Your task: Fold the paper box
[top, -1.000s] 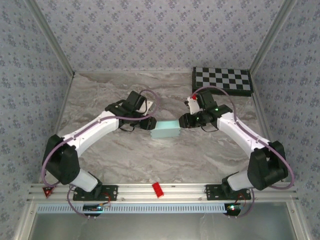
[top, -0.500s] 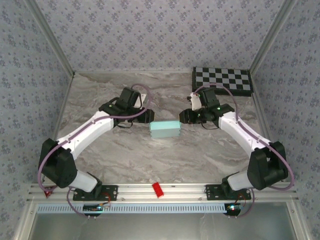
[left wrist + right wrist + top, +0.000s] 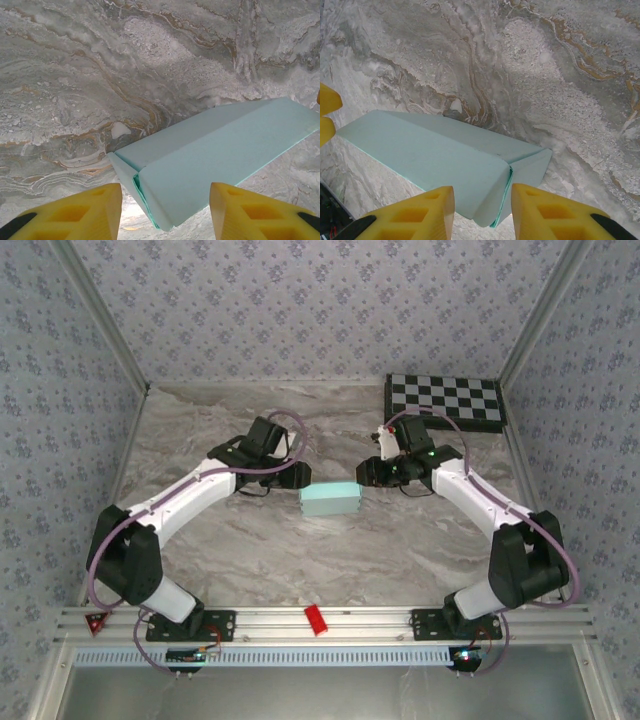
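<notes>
The paper box (image 3: 330,501) is a small pale-blue closed box lying flat mid-table. My left gripper (image 3: 297,477) hovers at its left end, my right gripper (image 3: 367,473) at its right end. Seen from the left wrist, the box (image 3: 215,150) shows a folded end flap, and its near corner lies in the gap of the open left gripper (image 3: 165,215), untouched by the yellow fingers (image 3: 80,212). The right wrist view has the box (image 3: 435,160) end-on between the open right gripper (image 3: 482,212), its fingers (image 3: 555,215) close beside the end flap, gripping nothing.
A black-and-white checkerboard (image 3: 444,401) lies at the back right corner. A small red piece (image 3: 316,619) sits on the front rail. Patterned walls enclose the marble table (image 3: 250,560) on three sides.
Both grippers have shifted slightly near the box ends. The left jaws opened a little wider. The box has stayed almost in place on the table.
</notes>
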Available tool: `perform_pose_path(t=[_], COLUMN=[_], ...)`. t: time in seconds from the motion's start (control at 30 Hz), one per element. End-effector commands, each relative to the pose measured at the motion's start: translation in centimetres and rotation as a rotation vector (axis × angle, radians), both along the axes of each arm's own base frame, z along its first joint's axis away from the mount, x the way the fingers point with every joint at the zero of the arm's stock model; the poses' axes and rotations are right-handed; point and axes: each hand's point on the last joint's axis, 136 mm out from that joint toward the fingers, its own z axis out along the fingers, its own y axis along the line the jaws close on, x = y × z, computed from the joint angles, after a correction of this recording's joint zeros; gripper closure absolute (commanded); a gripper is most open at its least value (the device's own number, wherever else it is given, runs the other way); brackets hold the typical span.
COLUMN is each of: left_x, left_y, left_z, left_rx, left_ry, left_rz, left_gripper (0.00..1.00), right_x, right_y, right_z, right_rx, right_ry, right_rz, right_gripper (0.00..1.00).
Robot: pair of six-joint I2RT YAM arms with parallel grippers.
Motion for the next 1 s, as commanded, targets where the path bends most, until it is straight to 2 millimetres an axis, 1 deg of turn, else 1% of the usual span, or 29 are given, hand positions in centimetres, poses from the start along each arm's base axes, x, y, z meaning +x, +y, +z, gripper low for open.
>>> perform_pose_path(t=[0.0,0.3,0.67,0.97], left_x=[-0.5,-1.5,-2.0,-2.5], left_y=[-0.2,0.2,0.6,1.1], left_z=[-0.7,-2.5,-3.3,-4.5], left_rx=[-0.015,-0.002,0.009,0.031], left_ry=[0.036,0.081,0.098,0.121], left_rz=[-0.008,-0.009,-0.004,0.005], left_gripper=[0.51,0.52,0.53,0.53], right_x=[-0.2,-1.1,-2.0,-2.4], right_y=[0.3,-0.1,-0.5,-1.0], right_z=[0.1,-1.3,-2.7,-3.9], right_rx=[0.018,-0.009,-0.051,-0.082], right_ry=[0.015,0.049,0.078,0.1], right_rz=[0.007,0.012,0.018,0.012], right_gripper=[0.64,0.64,0.64,0.64])
